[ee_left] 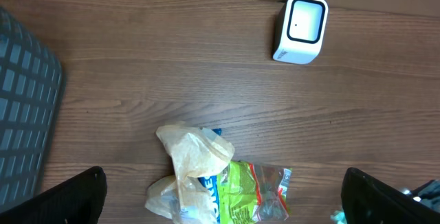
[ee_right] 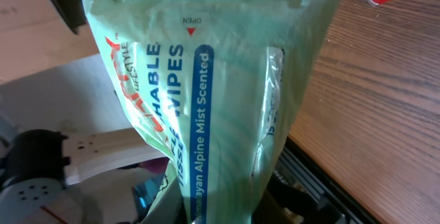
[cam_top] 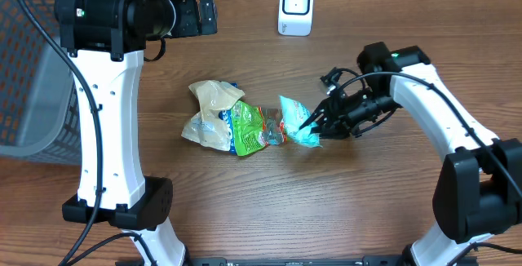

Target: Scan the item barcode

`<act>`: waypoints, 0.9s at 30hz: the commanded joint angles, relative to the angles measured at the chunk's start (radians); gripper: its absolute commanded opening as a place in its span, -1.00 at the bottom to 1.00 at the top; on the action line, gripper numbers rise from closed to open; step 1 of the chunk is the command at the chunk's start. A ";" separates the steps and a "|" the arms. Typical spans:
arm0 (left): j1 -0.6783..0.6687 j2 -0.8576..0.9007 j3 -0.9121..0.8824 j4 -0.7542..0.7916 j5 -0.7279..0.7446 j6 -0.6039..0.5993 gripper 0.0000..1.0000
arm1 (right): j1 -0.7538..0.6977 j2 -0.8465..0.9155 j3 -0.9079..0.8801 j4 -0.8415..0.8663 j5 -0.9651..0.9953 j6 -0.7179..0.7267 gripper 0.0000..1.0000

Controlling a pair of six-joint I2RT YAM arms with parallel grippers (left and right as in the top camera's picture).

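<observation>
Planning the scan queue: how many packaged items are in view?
3: a beige bag at the pile's left, a green packet beside it, and a teal wipes pack in the right gripper. More may be hidden beneath the bag.

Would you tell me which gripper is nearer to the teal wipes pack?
Right. The right gripper is shut on the wipes pack, gripping its end. The left gripper hangs open well away, toward the upper left of the pack in the overhead view, not touching it.

Gray basket sits at the left edge of the wood table. Beige bag and green bag lie touching mid-table.
</observation>
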 commanded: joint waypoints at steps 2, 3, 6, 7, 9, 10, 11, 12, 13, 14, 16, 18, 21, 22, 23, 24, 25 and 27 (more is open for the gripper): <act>0.001 0.017 0.004 -0.001 -0.005 -0.011 1.00 | -0.041 -0.013 0.016 0.040 -0.059 -0.025 -0.92; 0.001 0.017 0.005 -0.001 -0.005 -0.011 0.99 | -0.045 -0.013 0.016 0.080 -0.028 -0.021 -0.93; 0.001 0.017 0.004 -0.002 0.003 -0.011 1.00 | -0.045 -0.013 0.016 0.170 0.040 0.038 -0.93; 0.001 0.017 0.004 -0.002 0.022 -0.011 1.00 | -0.043 -0.013 0.016 0.194 0.050 0.062 -0.93; 0.002 0.017 0.004 -0.002 0.070 -0.011 0.99 | -0.043 -0.013 0.016 0.222 0.067 0.120 -0.93; 0.002 0.017 0.004 -0.003 0.093 -0.011 1.00 | -0.043 -0.013 0.016 0.224 0.099 0.164 -0.93; 0.002 0.017 0.004 -0.005 0.118 -0.011 1.00 | -0.043 -0.013 0.016 0.224 0.145 0.208 -0.93; 0.002 0.017 0.004 -0.007 0.141 -0.010 1.00 | -0.043 -0.013 0.016 0.222 0.183 0.224 -0.93; 0.002 0.017 0.004 -0.007 0.155 -0.010 1.00 | -0.043 -0.013 0.016 0.219 0.221 0.230 -0.93; 0.001 0.017 0.004 -0.006 0.162 -0.011 0.99 | -0.043 -0.011 0.016 0.212 0.273 0.237 -0.93; -0.002 0.017 0.004 -0.006 0.171 -0.011 1.00 | -0.040 -0.010 0.011 0.205 0.363 0.238 -0.92; -0.003 0.017 0.004 -0.006 0.171 -0.010 1.00 | -0.029 -0.010 -0.007 0.211 0.430 0.237 -0.92; -0.003 0.017 0.004 -0.006 0.171 -0.010 1.00 | -0.008 -0.010 -0.045 0.239 0.465 0.214 -0.92; -0.003 0.017 0.004 -0.006 0.171 -0.010 1.00 | 0.000 -0.009 -0.060 0.250 0.476 0.211 -0.92; -0.003 0.017 0.004 -0.006 0.171 -0.010 1.00 | 0.008 -0.009 -0.073 0.261 0.489 0.211 -0.90; -0.003 0.017 0.004 -0.006 0.171 -0.010 1.00 | 0.016 -0.009 -0.087 0.275 0.504 0.211 -0.85; -0.003 0.017 0.004 -0.006 0.171 -0.010 0.99 | 0.020 -0.009 -0.096 0.287 0.517 0.211 -0.81; -0.003 0.017 0.004 -0.005 0.171 -0.011 1.00 | 0.026 -0.009 -0.106 0.303 0.559 0.211 -0.56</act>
